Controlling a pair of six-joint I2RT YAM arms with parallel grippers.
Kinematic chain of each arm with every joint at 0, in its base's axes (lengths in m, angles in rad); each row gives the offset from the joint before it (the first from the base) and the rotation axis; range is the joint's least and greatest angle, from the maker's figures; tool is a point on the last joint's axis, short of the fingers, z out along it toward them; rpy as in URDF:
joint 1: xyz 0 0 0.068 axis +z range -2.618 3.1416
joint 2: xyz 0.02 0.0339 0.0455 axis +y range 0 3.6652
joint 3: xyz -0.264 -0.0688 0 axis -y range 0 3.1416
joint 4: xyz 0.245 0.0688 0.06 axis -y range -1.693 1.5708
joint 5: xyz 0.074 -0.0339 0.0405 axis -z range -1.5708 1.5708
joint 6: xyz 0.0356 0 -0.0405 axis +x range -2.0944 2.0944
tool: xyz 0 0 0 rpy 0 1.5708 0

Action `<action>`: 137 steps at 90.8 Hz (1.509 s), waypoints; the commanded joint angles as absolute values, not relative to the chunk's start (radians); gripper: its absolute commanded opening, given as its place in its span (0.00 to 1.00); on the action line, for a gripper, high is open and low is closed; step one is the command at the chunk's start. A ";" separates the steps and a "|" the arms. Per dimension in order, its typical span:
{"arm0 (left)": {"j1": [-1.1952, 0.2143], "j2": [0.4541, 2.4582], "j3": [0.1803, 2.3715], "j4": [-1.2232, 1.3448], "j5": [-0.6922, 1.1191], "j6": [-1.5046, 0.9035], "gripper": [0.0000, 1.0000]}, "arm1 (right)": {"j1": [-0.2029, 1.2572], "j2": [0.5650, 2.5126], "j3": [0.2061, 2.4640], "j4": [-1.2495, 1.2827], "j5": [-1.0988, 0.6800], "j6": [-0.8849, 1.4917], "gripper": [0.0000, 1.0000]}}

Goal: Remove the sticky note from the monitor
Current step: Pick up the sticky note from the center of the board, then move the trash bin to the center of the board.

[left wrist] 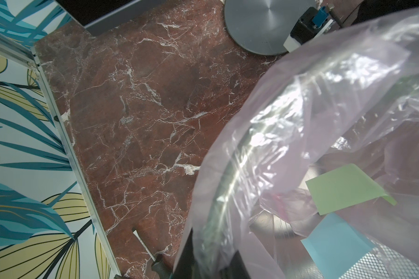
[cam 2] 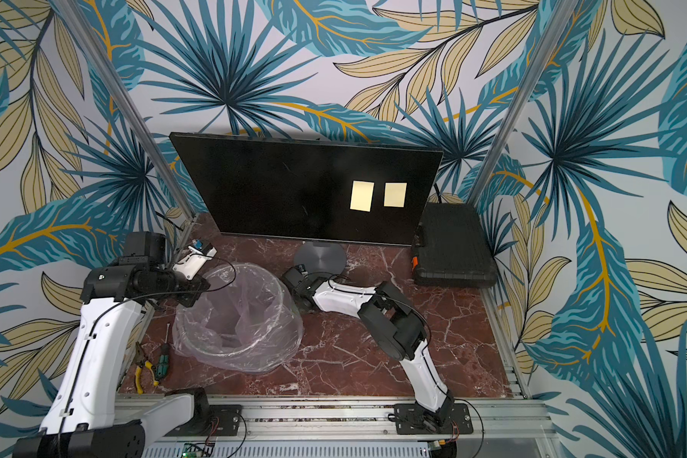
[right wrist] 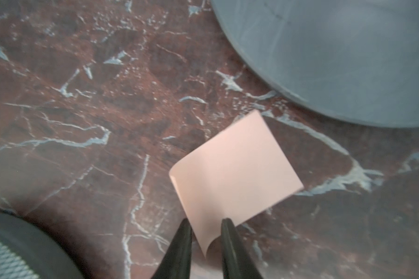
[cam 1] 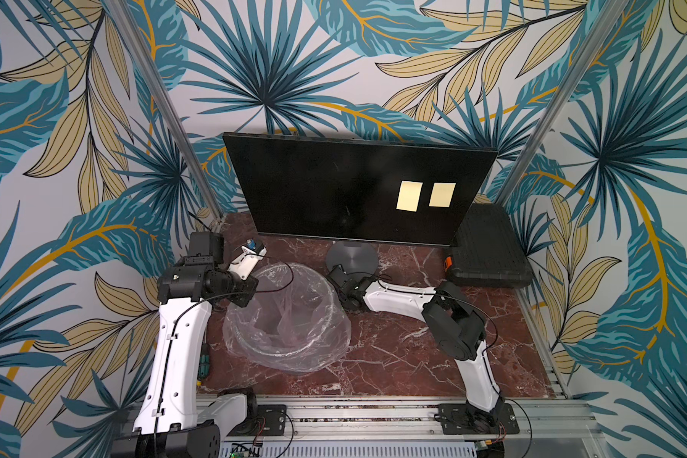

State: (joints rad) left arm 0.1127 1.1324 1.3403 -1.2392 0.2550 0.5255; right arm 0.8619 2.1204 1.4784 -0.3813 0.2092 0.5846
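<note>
— Pink note (right wrist: pixel 235 174) on marble table (cam 1: pixel 393 349), seven o'clock of the monitor's (cam 1: pixel 334 190) base (right wrist: pixel 336 48); right gripper (right wrist: pixel 206 221) narrowly open astride its curl.
— Left gripper (left wrist: pixel 212 253)?
— Clamped on bin liner (cam 1: pixel 294 317). Two yellow notes (cam 1: pixel 408 195) at screen's three o'clock.

The whole table (cam 1: pixel 413 357) is seen in both top views from high above its front edge, facing its back edge. It is looked down on closely in both wrist views, the monitor's round base (left wrist: pixel 254 26) being shared.

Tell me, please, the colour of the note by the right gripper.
Pale pink note, best in right wrist view.
</note>
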 commanded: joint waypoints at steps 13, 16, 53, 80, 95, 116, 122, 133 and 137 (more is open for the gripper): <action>0.125 1.156 1.334 -1.281 0.195 0.570 0.00 | 0.849 2.006 1.374 -0.385 0.226 0.598 0.06; 0.124 1.159 1.334 -1.283 0.204 0.568 0.00 | 0.849 1.980 1.354 -0.377 0.224 0.600 0.05; 0.023 1.188 1.329 -1.270 0.262 0.494 0.00 | 0.853 1.378 1.025 -0.352 0.172 0.604 0.02; -0.060 1.216 1.328 -1.260 0.331 0.429 0.00 | 0.870 0.984 1.036 -0.488 0.040 0.488 0.01; -0.142 1.228 1.321 -1.238 0.325 0.378 0.00 | 0.870 0.958 1.149 -0.497 -0.156 0.450 0.02; -0.248 1.242 1.332 -1.209 0.336 0.308 0.00 | 0.970 1.219 1.403 -0.546 -0.365 0.385 0.03; -0.272 1.248 1.338 -1.209 0.342 0.295 0.00 | 1.013 1.306 1.471 -0.589 -0.372 0.348 0.06; -0.285 1.251 1.359 -1.219 0.347 0.286 0.06 | 1.048 1.422 1.519 -0.641 -0.379 0.322 0.12; -0.284 1.248 1.369 -1.225 0.338 0.288 0.10 | 1.048 1.437 1.510 -0.635 -0.374 0.325 0.18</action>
State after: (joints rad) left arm -0.2684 1.2243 1.3640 -1.1400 0.3344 0.3035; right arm 1.0378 1.3926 1.5078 -0.5510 -0.3408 0.3691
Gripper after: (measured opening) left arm 0.118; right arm 0.136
